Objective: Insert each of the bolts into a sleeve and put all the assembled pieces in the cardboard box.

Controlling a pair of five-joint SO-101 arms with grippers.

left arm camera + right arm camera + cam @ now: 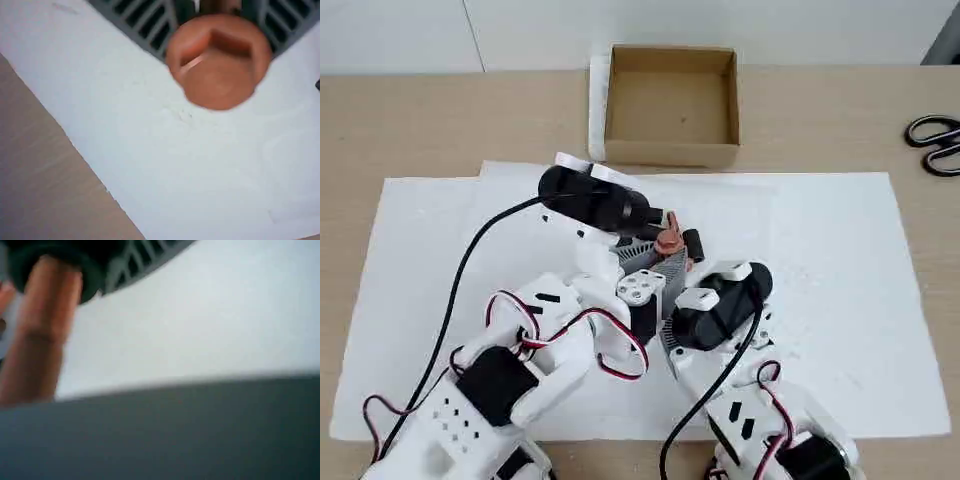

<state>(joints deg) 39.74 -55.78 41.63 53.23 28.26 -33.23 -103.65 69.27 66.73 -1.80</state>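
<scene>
My left gripper (216, 11) is clamped on the orange bolt (218, 67), whose shaft sits in the black sleeve (52, 259); I cannot tell whether the right gripper (671, 266) grips anything.

A sheet (840, 300) lies on the counter (400, 120). The cardboard box (670, 153) stands at the sheet's far edge, about midway along it. Scissors (932, 143) lie on the counter at the far right, apart from the sheet. Both arms stand at the near side, the left arm to the left of the right one. The left end effector (655, 232) and the right end effector (670, 270) are close together over the middle of the sheet, in front of the box. The bolt (668, 243) sits between them, with the sleeve (693, 243) just to its right.
</scene>
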